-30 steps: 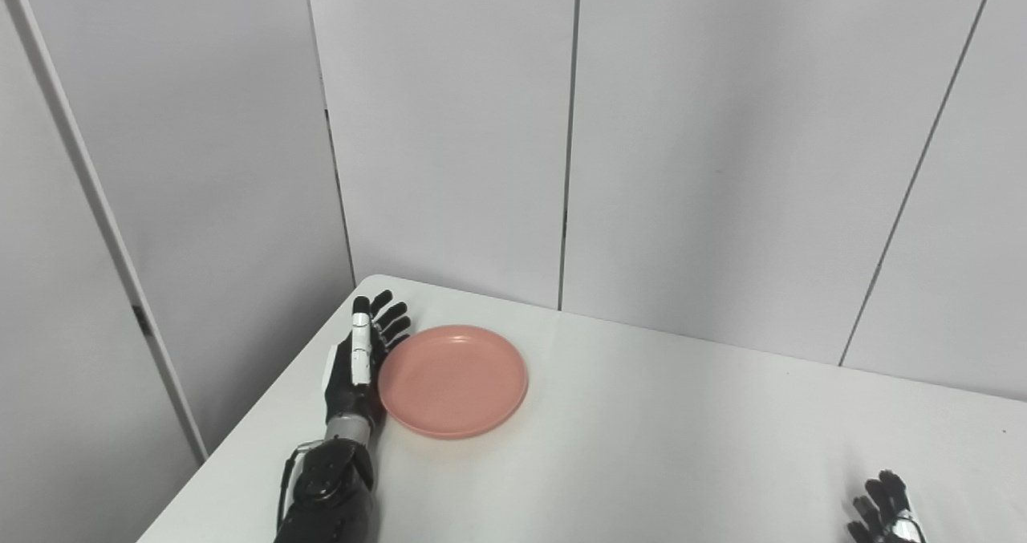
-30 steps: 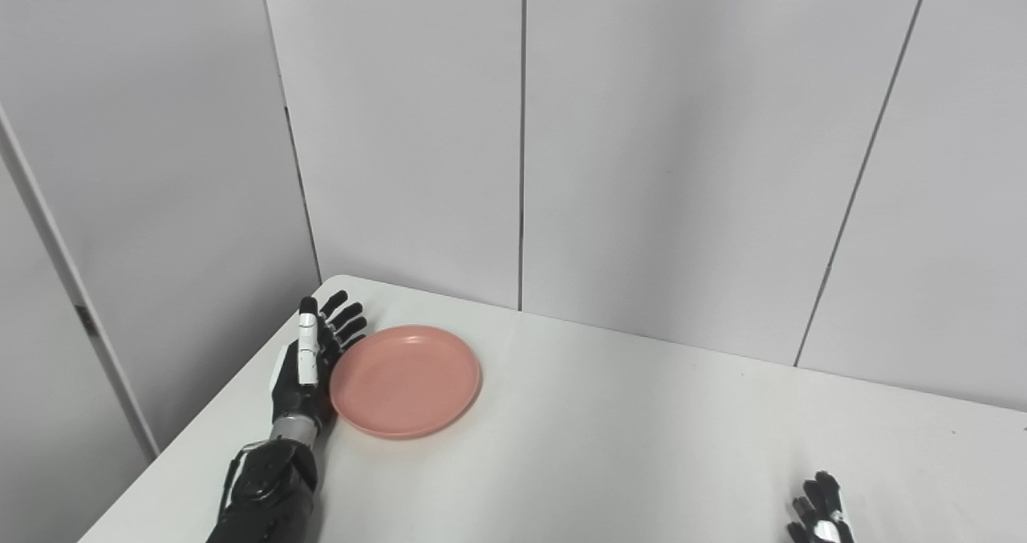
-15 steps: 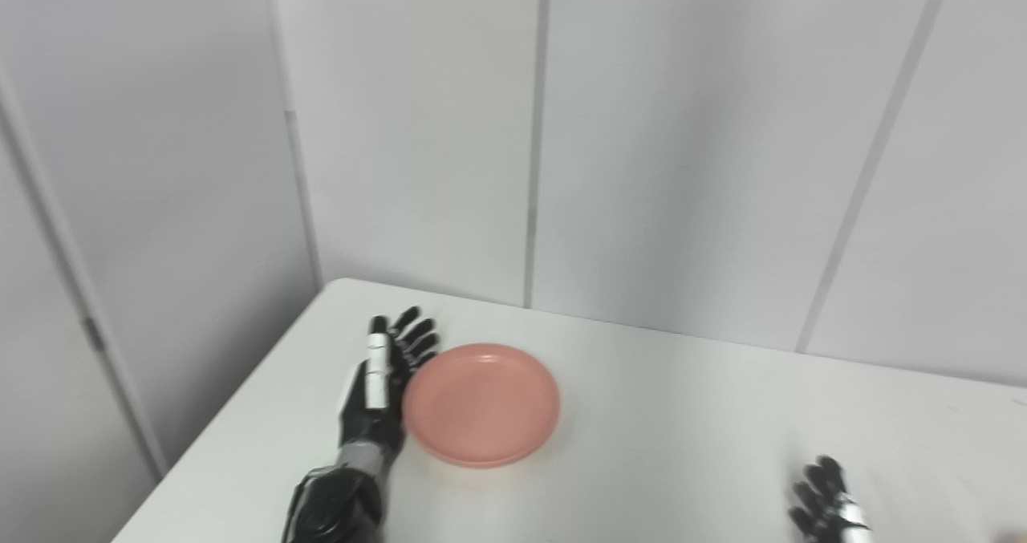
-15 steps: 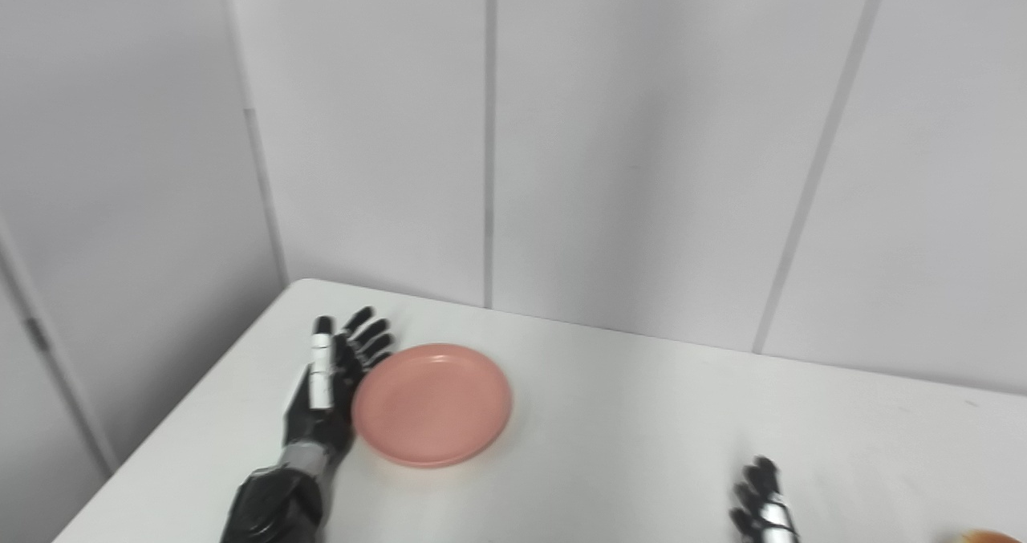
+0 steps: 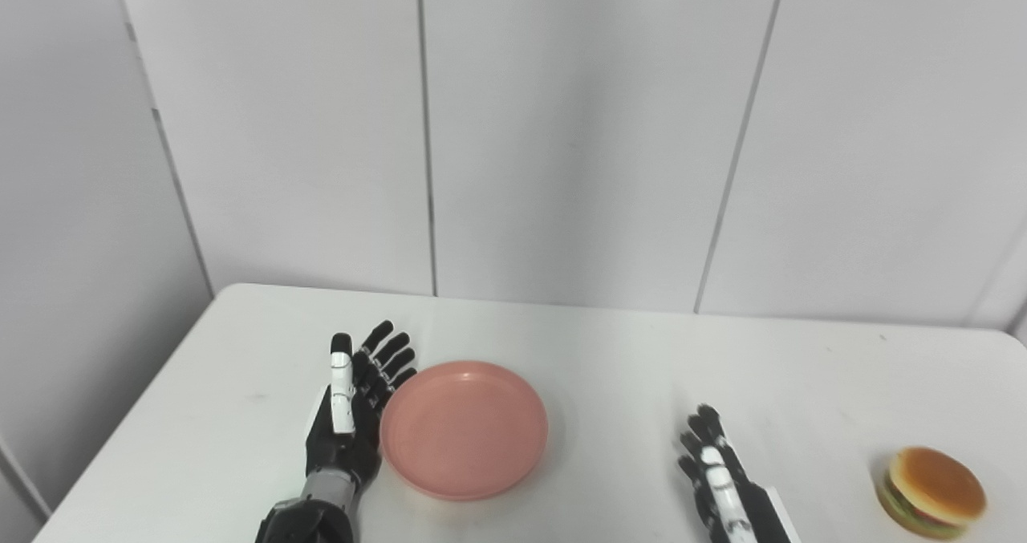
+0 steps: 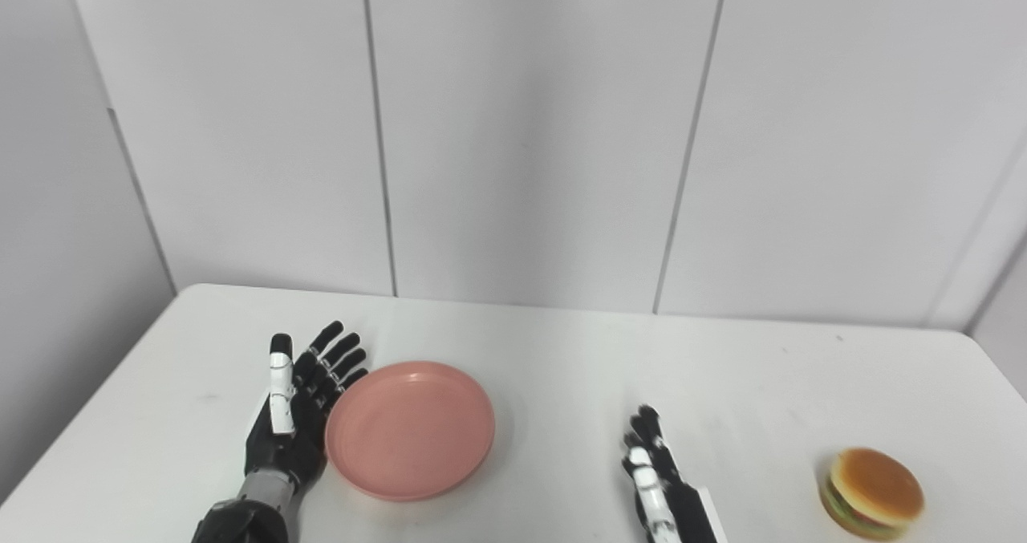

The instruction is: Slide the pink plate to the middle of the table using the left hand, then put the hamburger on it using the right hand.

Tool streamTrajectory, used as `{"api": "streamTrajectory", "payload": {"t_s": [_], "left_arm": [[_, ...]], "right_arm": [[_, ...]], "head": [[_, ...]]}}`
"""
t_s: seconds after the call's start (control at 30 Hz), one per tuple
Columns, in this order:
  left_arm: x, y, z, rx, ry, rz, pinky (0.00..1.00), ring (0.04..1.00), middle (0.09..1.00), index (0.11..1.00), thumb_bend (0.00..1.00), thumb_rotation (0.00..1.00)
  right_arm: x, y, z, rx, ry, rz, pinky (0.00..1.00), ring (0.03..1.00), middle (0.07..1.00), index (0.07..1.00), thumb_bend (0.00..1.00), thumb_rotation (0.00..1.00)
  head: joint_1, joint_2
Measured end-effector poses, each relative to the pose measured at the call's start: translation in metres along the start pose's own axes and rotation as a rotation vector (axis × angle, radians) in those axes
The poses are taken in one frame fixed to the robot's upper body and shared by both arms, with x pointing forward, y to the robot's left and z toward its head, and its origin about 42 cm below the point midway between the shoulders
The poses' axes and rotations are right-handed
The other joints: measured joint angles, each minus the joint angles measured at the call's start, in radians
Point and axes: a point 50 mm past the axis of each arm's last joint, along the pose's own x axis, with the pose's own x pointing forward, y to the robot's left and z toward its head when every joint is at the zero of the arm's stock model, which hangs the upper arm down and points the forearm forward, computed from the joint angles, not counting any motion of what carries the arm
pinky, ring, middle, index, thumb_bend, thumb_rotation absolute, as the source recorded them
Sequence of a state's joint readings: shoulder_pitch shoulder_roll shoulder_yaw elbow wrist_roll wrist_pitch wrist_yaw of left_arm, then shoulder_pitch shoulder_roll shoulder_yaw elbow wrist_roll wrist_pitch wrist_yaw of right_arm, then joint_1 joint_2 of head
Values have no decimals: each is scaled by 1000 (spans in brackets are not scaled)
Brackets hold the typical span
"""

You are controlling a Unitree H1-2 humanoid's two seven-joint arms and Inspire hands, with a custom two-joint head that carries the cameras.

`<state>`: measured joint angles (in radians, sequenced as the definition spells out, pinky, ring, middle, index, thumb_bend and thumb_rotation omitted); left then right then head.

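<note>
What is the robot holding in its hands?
Nothing. The left hand is open, flat against the pink plate's left rim; the right hand is open, away from the hamburger.

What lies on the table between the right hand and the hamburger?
Nothing: in both eye views only bare white table separates the right hand from the hamburger.

Left hand [image 5: 351,415]: black articulated shell with slender segmented fingers [image 5: 393,350] ending in rounded black tips. The thumb carries white plates along its length below a black tip. A silver-grey cuff joins the hand to a glossy black forearm.

Right hand [image 6: 656,479]: the same black segmented build, with white plates along one digit and a white panel edging the wrist.
</note>
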<state>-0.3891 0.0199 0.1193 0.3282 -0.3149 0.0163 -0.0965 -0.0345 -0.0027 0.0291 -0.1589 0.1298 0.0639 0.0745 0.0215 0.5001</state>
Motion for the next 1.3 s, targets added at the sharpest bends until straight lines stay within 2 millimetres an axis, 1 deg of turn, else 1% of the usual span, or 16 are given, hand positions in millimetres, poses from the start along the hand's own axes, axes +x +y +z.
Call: {"api": "streamTrajectory", "payload": {"t_s": [0.1, 0.13, 0.17, 0.2, 0.23, 0.27, 0.4, 0.47, 0.53, 0.57, 0.67, 0.73, 0.93, 1.0, 1.17, 1.3], "left_arm": [[0, -8, -3, 11, 8, -20, 877, 883, 865, 860, 800, 1000], [0, -10, -4, 6, 8, -23, 879, 884, 865, 860, 799, 1000], [-1, -14, -6, 1, 5, -28, 881, 884, 865, 861, 795, 1000], [-2, -18, -9, -1, 1, -34, 881, 884, 865, 861, 794, 1000], [-3, -22, -12, 3, -7, -42, 882, 886, 868, 867, 799, 1000], [-4, -27, -15, 4, -12, -50, 881, 887, 871, 873, 803, 1000], [-7, -49, -24, -4, -20, -73, 876, 891, 875, 879, 797, 1000], [-7, -57, -26, -6, -24, -81, 881, 897, 879, 882, 805, 1000], [-7, -63, -28, -4, -28, -87, 883, 897, 881, 880, 807, 1000], [-7, -65, -29, -2, -29, -85, 885, 896, 881, 879, 803, 1000], [-7, -72, -31, -4, -31, -80, 887, 897, 884, 881, 799, 1000], [-7, -77, -33, 9, -29, -84, 889, 897, 886, 881, 786, 1000], [-7, -97, -40, 34, -9, -109, 914, 913, 906, 895, 799, 1000], [-5, -100, -42, 45, -6, -120, 918, 920, 911, 897, 799, 1000], [-2, -102, -43, 58, -11, -128, 915, 914, 911, 902, 806, 1000], [-2, -102, -41, 57, -16, -126, 932, 928, 920, 922, 779, 1000]], "right_arm": [[1, 5, 0, 15, -4, -4, 1000, 1000, 1000, 1000, 546, 823], [2, 7, 0, 18, -5, -2, 1000, 1000, 1000, 1000, 544, 825], [3, 8, 1, 18, -6, 0, 1000, 1000, 1000, 1000, 537, 829], [4, 9, 1, 15, -8, -2, 1000, 1000, 1000, 1000, 536, 829], [5, 11, 1, 10, -10, -5, 1000, 1000, 1000, 1000, 533, 831], [5, 12, 2, 6, -12, -12, 1000, 1000, 1000, 1000, 533, 832], [7, 15, 2, 2, -14, -20, 1000, 1000, 1000, 1000, 525, 839], [7, 17, 2, -5, -14, -22, 1000, 1000, 1000, 1000, 542, 843], [9, 17, 2, -9, -16, -25, 1000, 1000, 1000, 1000, 551, 842], [9, 17, 3, -9, -19, -25, 1000, 1000, 1000, 1000, 552, 841], [12, 17, 5, -9, -27, -20, 1000, 1000, 1000, 1000, 553, 844], [13, 18, 6, -13, -30, -20, 1000, 1000, 1000, 1000, 561, 846], [13, 15, 7, 4, -33, -29, 1000, 1000, 1000, 1000, 569, 803], [12, 14, 7, 15, -33, -34, 1000, 1000, 1000, 1000, 570, 793], [12, 14, 8, 17, -35, -36, 1000, 1000, 1000, 1000, 582, 819], [12, 13, 9, 13, -35, -34, 1000, 1000, 1000, 1000, 588, 814]], "head": [[-44, 18], [-49, 18], [-73, 26], [-74, 26], [-104, 29], [-113, 41], [-138, 48], [-150, 66], [-150, 66], [-153, 75], [-149, 80], [-120, 75], [-106, 81], [-104, 83], [-92, 81], [-84, 84]]}}
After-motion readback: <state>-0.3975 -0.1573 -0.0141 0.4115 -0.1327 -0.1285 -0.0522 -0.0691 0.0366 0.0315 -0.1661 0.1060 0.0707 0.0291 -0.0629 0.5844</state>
